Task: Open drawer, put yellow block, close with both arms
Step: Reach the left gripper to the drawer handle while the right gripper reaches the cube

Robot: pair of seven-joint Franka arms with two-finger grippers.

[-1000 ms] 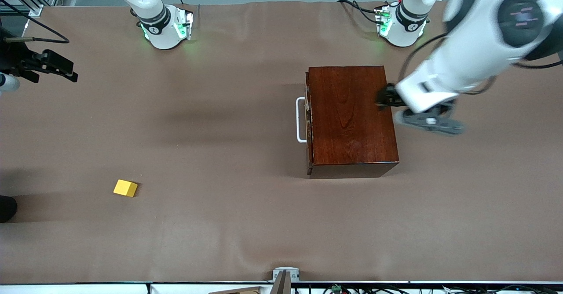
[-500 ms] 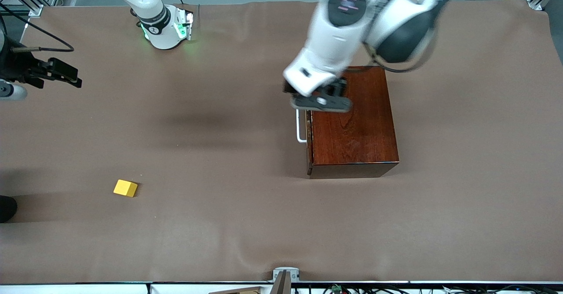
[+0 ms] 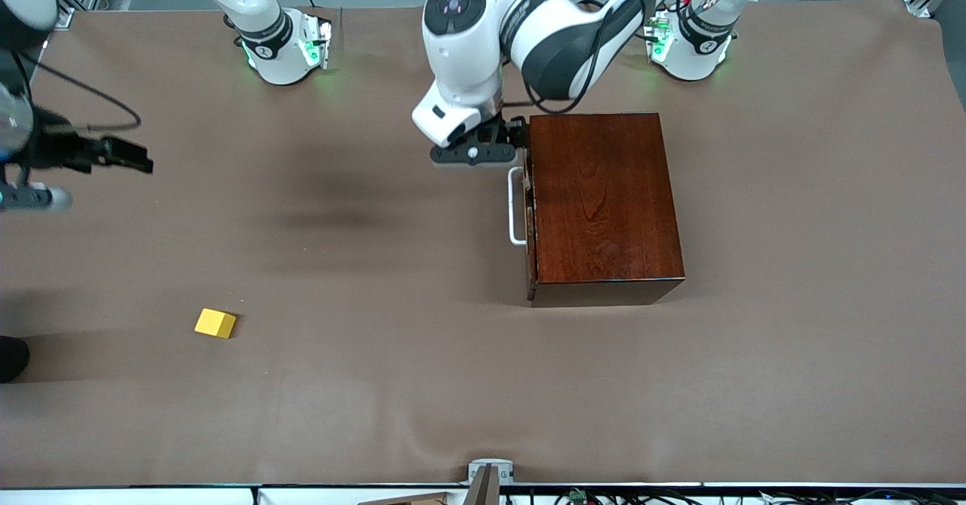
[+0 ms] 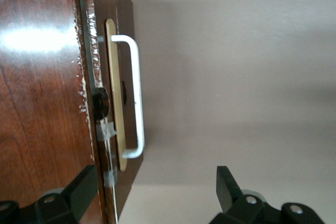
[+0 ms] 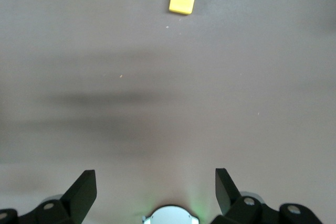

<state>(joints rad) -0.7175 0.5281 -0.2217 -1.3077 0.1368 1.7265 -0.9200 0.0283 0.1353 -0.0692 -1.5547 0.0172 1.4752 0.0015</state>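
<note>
Black two-finger right gripper [image 3: 113, 159], fingers [image 5: 84, 190] apart, hangs over the brown table [image 3: 377, 384] edge at the right arm's end. Small bright-yellow cube [image 3: 215, 323] lies near that end, toward the front-camera edge. Black left gripper [image 3: 474, 155], fingers [image 4: 227, 187] apart, hovers beside the reddish-brown wooden box [image 3: 604, 203] corner, above the shut drawer's white U-shaped handle [image 3: 515, 206].

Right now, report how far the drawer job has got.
Nothing is done yet: the drawer is shut. In hand: the left gripper, open, hangs over the table beside the box, near the handle. The right gripper, open, is moving at its end. Left: open, put the block in, close.
</note>
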